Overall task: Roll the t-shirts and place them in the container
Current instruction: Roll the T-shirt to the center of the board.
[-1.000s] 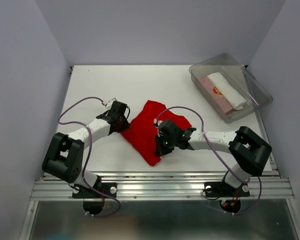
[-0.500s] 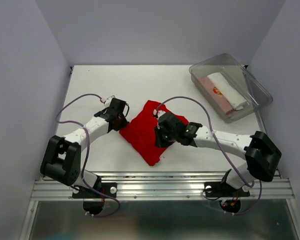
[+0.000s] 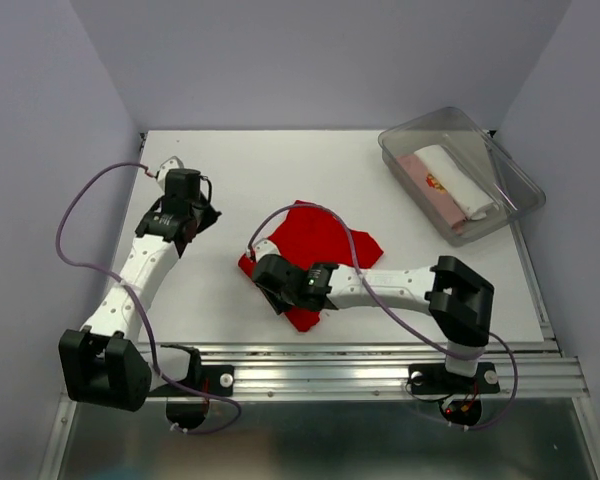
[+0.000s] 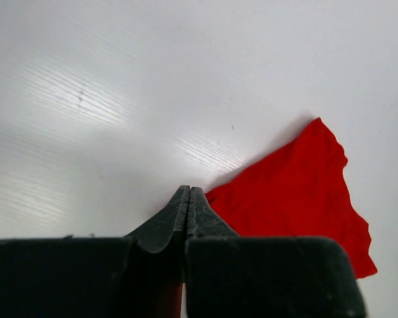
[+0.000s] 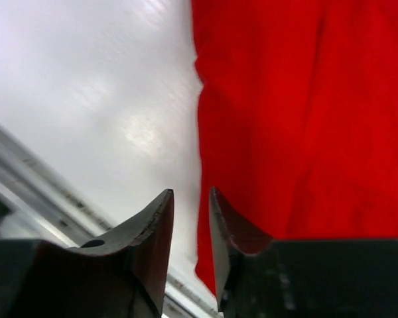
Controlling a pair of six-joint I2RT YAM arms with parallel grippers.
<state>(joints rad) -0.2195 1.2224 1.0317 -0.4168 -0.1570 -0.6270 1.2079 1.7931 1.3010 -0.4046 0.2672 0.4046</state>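
Note:
The bright red t-shirt (image 3: 325, 240) lies crumpled flat in the middle of the white table (image 3: 240, 170). My right gripper (image 3: 266, 284) hovers low over the shirt's near-left edge. Its jaws (image 5: 192, 192) stand a little apart and hold nothing, and the red cloth (image 5: 298, 112) runs along its right finger. Well clear of the shirt, at the far left, my left gripper (image 3: 200, 214) is shut and empty. In the left wrist view its tips (image 4: 188, 189) point at bare table, with the shirt's corner (image 4: 298, 192) just to the right. A white roll (image 3: 458, 178) and a pale pink roll (image 3: 426, 190) lie in the bin.
A clear plastic bin (image 3: 500, 160) stands at the far right corner of the table. The metal rail (image 3: 320, 375) runs along the near edge, close behind the right gripper. Purple cables loop over both arms.
My left gripper has drawn back from the shirt's left corner toward the far left. The right gripper has swept left across the shirt to its near-left edge and opened.

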